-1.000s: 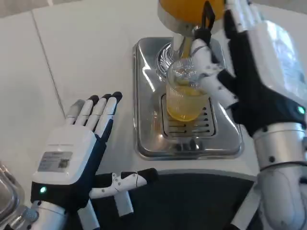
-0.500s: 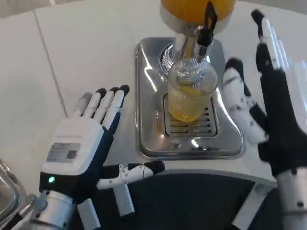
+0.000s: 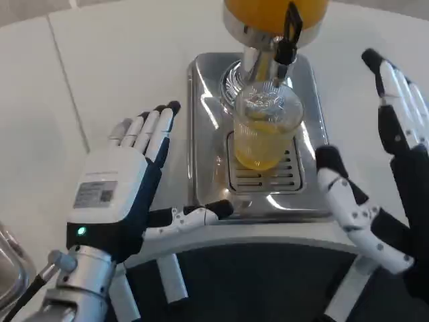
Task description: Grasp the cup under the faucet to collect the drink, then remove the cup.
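A clear ribbed cup (image 3: 265,131) about half full of orange drink stands on the grille of the steel drip tray (image 3: 201,134), right under the black-handled faucet (image 3: 289,33) of the orange drink dispenser (image 3: 275,13). My left hand (image 3: 127,194) lies open to the left of the tray, fingers stretched forward and thumb pointing at the tray's near left corner, apart from the cup. At the right my right hand (image 3: 382,188) is open, palm toward the cup, pulled back to the tray's right and near side and touching nothing.
The white table (image 3: 120,74) spreads to the left and behind the tray. A dark area (image 3: 268,282) lies below the table's near edge. At the far lower left a metal object (image 3: 10,275) shows partly.
My right hand has drawn back toward me and to the right. The left hand has crept forward toward the tray. The cup stays under the faucet.
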Motion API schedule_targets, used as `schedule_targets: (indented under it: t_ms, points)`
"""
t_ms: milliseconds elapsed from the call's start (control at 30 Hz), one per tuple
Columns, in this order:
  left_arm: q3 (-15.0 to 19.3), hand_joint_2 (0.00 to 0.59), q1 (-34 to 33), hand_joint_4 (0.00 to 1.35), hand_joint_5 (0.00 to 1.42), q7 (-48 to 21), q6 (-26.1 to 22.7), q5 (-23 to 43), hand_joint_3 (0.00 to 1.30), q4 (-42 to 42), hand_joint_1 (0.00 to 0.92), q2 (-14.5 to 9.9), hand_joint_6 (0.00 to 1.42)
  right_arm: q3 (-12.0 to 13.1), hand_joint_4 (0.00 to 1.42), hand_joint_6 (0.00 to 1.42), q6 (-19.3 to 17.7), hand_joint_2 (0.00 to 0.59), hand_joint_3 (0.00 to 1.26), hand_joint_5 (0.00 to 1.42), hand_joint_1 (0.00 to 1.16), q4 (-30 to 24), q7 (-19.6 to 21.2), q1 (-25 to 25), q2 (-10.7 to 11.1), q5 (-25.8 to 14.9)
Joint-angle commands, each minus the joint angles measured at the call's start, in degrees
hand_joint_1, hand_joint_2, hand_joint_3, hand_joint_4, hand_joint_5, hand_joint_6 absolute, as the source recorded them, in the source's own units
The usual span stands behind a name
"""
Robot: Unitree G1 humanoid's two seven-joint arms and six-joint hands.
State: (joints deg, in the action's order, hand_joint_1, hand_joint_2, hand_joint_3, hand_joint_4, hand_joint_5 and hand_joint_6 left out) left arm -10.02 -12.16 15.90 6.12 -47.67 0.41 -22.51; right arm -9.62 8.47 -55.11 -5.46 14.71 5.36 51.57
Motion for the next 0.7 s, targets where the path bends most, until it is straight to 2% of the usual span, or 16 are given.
schedule_targets:
  t_ms: [33, 300, 700]
  points:
    - [-0.2, 0.050, -1.9, 0.00, 0.05, 1.3, 1.1, 1.9, 0.00, 3.1, 0.055, 1.0, 0.06, 1.9, 0.00, 0.00, -4.7, 0.449, 0.00, 0.00, 0.45, -1.3, -0.2, 6.4, 2.7, -1.1]
    - [-0.8, 0.048, -3.4, 0.00, 0.08, 1.7, 2.3, 3.3, 0.00, 5.2, 0.069, 1.5, 0.08, 2.7, 0.00, 0.00, -13.6, 0.443, 0.00, 0.00, 0.45, -0.3, 1.0, 14.7, 6.3, 1.6]
    - [-2.0, 0.043, -6.0, 0.00, 0.15, 2.1, 7.0, 6.2, 0.00, 8.7, 0.094, 3.3, 0.15, 4.0, 0.00, 0.00, -17.5, 0.432, 0.00, 0.00, 0.44, 4.7, 0.6, 17.4, 7.5, -0.4]
